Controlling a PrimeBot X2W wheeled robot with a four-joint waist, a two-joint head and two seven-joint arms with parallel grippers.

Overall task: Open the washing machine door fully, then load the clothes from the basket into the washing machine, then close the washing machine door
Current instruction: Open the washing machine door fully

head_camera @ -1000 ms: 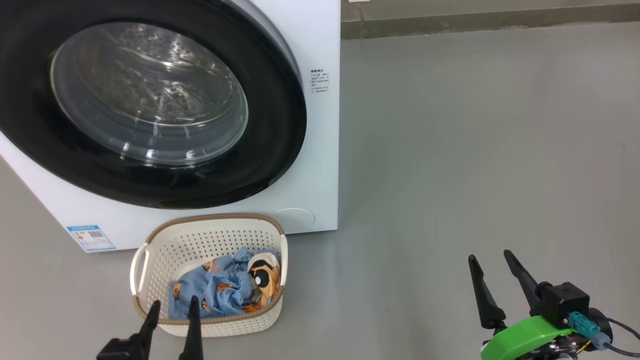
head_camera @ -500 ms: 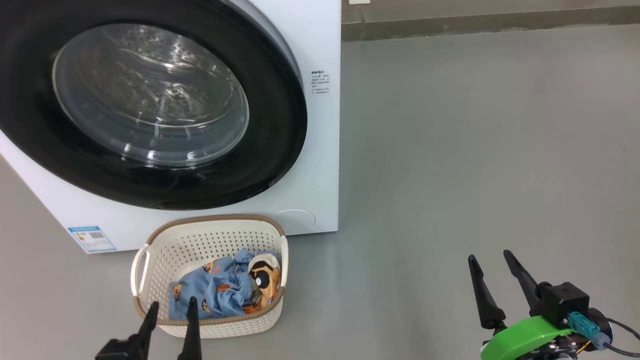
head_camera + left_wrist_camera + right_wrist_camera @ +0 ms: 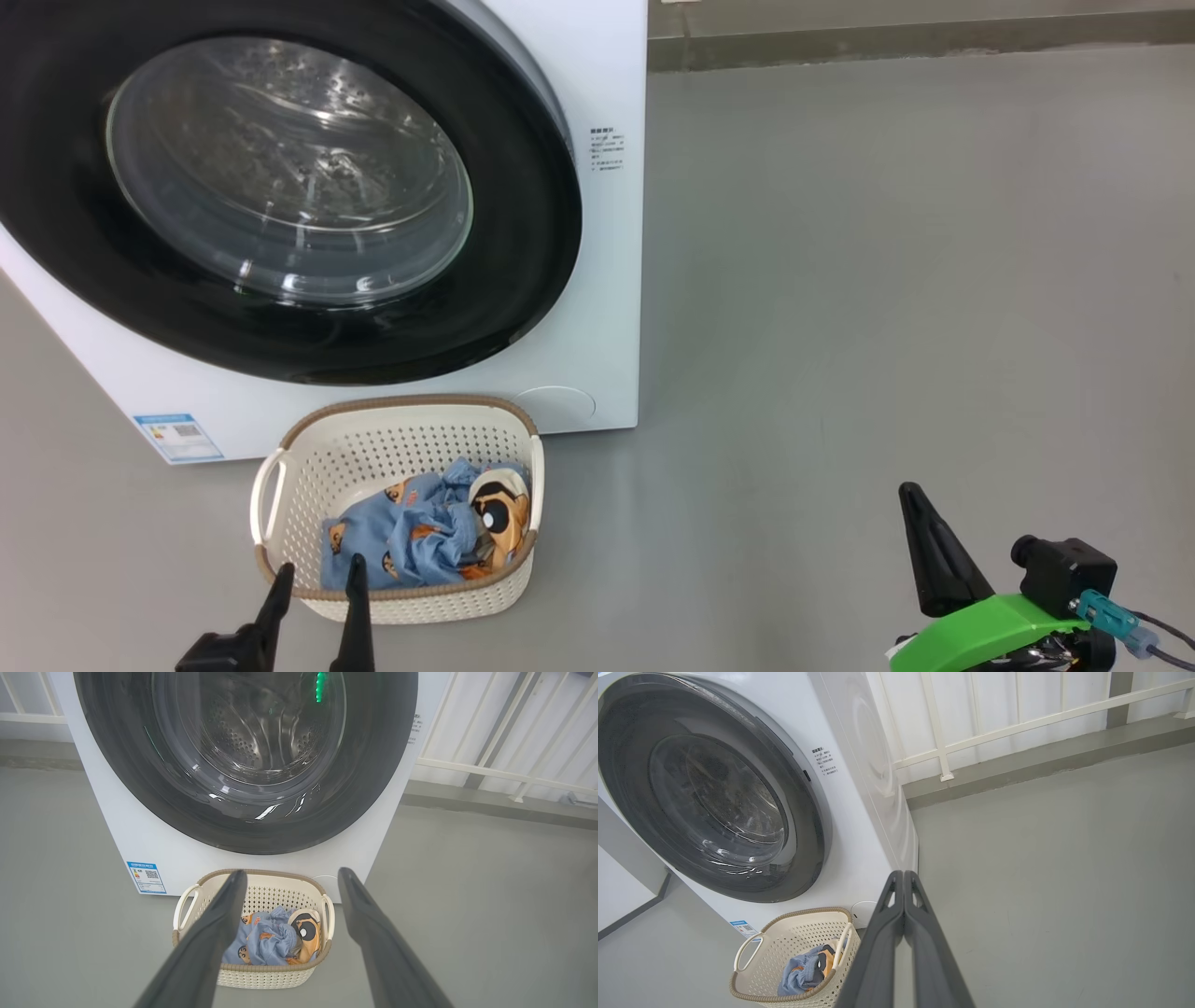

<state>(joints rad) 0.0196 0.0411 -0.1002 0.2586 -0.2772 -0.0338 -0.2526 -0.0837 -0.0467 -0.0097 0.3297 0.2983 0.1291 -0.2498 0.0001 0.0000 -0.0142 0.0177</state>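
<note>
Where basket point(image 3: 794, 938) wall rises, clothes point(image 3: 801, 970) half-hidden, door point(image 3: 523, 233) cropped

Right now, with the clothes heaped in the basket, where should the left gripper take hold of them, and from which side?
Probably best to take the clothes by the raised crumple of blue folds in the middle of the heap, coming from straight above. The basket walls them in on every side and is open only at the top. The left gripper is open, by the near rim.

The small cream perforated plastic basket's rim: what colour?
Brown woven-look rim, clearest in the left wrist view.
</note>
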